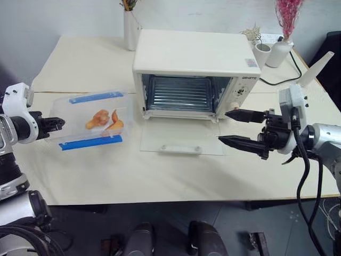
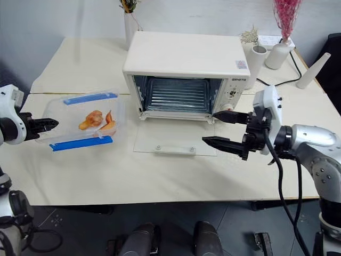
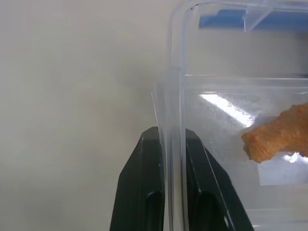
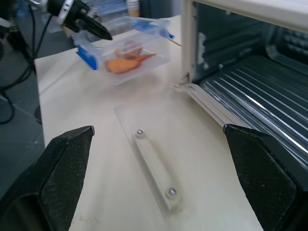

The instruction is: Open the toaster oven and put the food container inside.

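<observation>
Overhead, cream table (image 1: 80,176) before white wall; left fingers (image 3: 144,192) pinching food container (image 1: 96,120), right fingers (image 1: 242,141) spread.

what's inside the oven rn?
The oven, door down flat, holds a wire rack. No container in it; the container is off to the side. Cavity's upper part is hidden by the top edge.

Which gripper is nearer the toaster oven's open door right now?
Right. The right gripper hangs open just beside the lowered glass door; the left gripper is farther off, shut on the food container.
</observation>
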`<action>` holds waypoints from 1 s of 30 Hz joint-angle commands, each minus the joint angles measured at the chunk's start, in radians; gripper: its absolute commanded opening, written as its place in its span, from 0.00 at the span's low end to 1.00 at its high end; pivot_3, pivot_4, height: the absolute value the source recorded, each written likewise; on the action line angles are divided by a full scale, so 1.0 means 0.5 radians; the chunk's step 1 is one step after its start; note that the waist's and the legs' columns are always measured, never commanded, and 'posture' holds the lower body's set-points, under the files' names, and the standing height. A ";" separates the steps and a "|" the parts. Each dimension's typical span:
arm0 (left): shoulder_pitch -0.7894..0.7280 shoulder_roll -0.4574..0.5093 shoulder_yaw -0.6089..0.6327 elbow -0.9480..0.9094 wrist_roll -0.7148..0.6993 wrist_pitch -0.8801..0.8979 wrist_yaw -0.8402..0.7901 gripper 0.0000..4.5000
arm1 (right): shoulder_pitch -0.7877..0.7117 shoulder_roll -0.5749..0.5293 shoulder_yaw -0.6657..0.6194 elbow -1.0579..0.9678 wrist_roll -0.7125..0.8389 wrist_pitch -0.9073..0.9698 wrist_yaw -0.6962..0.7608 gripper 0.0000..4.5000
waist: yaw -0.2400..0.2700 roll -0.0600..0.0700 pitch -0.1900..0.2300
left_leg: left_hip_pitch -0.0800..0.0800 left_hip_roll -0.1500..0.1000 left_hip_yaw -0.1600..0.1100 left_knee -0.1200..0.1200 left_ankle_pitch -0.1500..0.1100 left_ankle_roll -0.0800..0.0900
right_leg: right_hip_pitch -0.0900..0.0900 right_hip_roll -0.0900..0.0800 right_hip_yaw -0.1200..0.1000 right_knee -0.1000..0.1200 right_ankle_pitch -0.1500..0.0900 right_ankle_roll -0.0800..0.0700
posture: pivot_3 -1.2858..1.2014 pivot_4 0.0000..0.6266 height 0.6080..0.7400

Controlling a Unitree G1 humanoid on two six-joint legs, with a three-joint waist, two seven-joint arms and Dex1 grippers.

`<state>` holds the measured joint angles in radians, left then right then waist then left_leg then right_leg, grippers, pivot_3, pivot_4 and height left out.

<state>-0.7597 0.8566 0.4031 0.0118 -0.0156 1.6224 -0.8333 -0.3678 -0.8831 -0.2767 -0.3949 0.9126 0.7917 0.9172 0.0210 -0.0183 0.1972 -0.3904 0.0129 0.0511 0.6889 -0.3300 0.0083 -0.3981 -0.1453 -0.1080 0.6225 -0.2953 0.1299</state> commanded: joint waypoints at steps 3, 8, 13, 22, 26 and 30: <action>0.008 0.100 -0.142 -0.189 -0.594 -0.016 0.032 0.02 | 0.096 -0.030 -0.169 -0.156 0.084 0.022 -0.078 1.00 | 0.003 0.000 0.000 | 0.000 0.001 0.001 0.000 0.000 0.000 | 0.000 0.000 0.001 0.000 0.000 0.000 | 0.52 0.24 1.00; -0.156 0.015 -0.333 -0.228 -1.026 -0.016 0.341 0.02 | 0.202 -0.050 -0.289 -0.238 0.150 0.061 -0.138 1.00 | 0.014 0.000 0.000 | -0.001 0.002 -0.002 0.001 0.000 0.000 | 0.000 -0.001 0.002 0.000 0.000 0.000 | 0.52 0.24 1.00; -0.308 -0.202 -0.527 -0.227 -1.198 -0.016 0.697 0.02 | 0.298 -0.061 -0.395 -0.313 0.206 0.087 -0.204 1.00 | 0.015 0.000 0.000 | 0.000 -0.002 -0.002 0.001 0.001 0.001 | 0.002 -0.002 0.003 0.000 0.000 0.000 | 0.52 0.24 1.00; -0.525 -0.656 -0.672 -0.194 -1.065 -0.016 1.127 0.02 | 0.485 -0.031 -0.533 -0.424 0.256 0.051 -0.316 1.00 | 0.012 0.000 0.000 | 0.000 -0.002 0.002 0.001 0.001 0.001 | 0.002 0.001 0.002 0.000 0.000 0.000 | 0.52 0.24 1.00; -0.593 -0.812 -0.693 -0.132 -0.953 -0.027 1.216 0.02 | 0.544 -0.013 -0.551 -0.444 0.239 0.015 -0.337 1.00 | 0.011 0.000 0.000 | 0.000 -0.002 0.005 0.001 0.001 0.001 | 0.002 0.001 0.002 0.000 0.000 0.000 | 0.52 0.24 1.00; -0.604 -0.881 -0.747 -0.080 -0.835 -0.072 1.289 0.02 | 0.598 -0.001 -0.575 -0.440 0.222 -0.028 -0.342 1.00 | 0.012 0.000 0.000 | 0.001 -0.002 0.016 0.001 0.001 0.000 | 0.002 0.002 0.003 0.000 0.000 0.000 | 0.52 0.24 1.00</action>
<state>-1.0314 0.4232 0.0251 -0.0195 -0.4630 1.6127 -0.2065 -0.0775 -0.8909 -0.5201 -0.5883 1.0187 0.8059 0.7493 0.0269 -0.0184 0.1973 -0.3901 0.0120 0.0593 0.6895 -0.3293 0.0083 -0.3971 -0.1444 -0.1066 0.6222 -0.2953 0.1300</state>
